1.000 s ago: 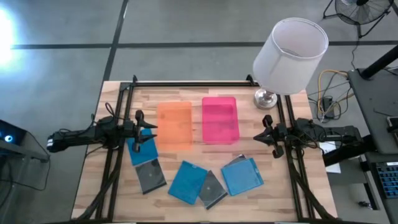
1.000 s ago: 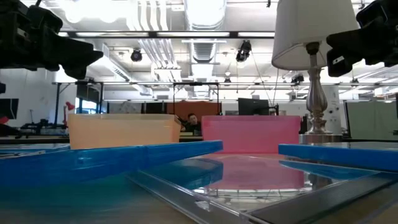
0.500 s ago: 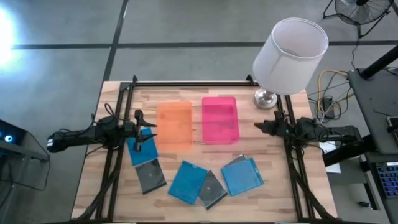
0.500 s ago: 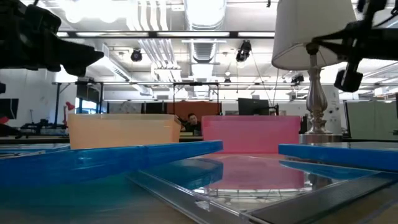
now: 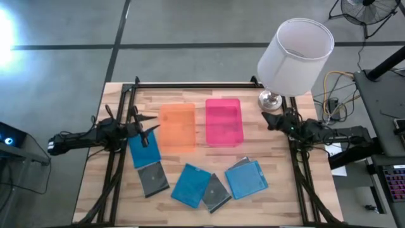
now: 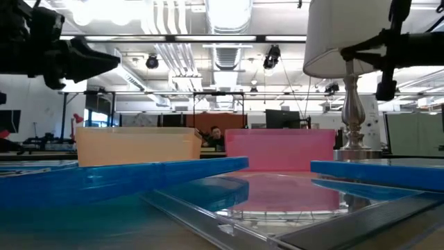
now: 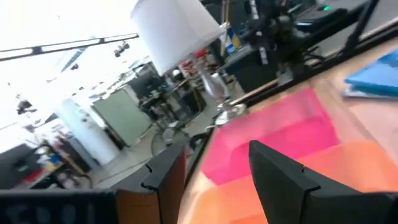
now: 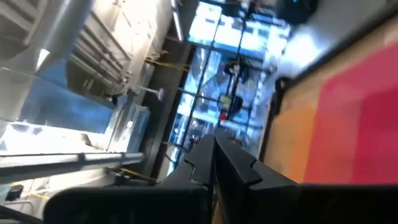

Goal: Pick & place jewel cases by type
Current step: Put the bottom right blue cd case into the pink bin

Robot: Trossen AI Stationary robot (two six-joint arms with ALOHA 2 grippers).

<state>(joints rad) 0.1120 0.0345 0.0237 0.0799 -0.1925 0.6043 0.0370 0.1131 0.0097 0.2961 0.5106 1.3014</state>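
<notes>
Several jewel cases lie flat on the near half of the table. Blue ones are at the left (image 5: 144,149), the middle (image 5: 191,185) and the right (image 5: 247,179). Dark grey ones (image 5: 154,179) (image 5: 216,192) lie among them, and one more grey corner (image 5: 237,164) pokes out from under the right blue case. My left gripper (image 5: 150,123) (image 7: 217,149) is open and empty, raised above the far edge of the left blue case, beside the orange tray. My right gripper (image 5: 266,118) (image 8: 214,140) is shut and empty, raised at the table's right side near the lamp base.
An orange tray (image 5: 177,126) and a pink tray (image 5: 224,121) stand side by side in the table's middle. A lamp with a white shade (image 5: 295,56) and a metal base (image 5: 270,99) stands at the far right corner. Black frame rails (image 5: 190,84) run along the table's edges.
My right gripper has turned about its own axis and swung a little toward the far edge, nearer the lamp base. My left gripper has also turned about its axis and stayed above the left blue case. The cases have not moved.
</notes>
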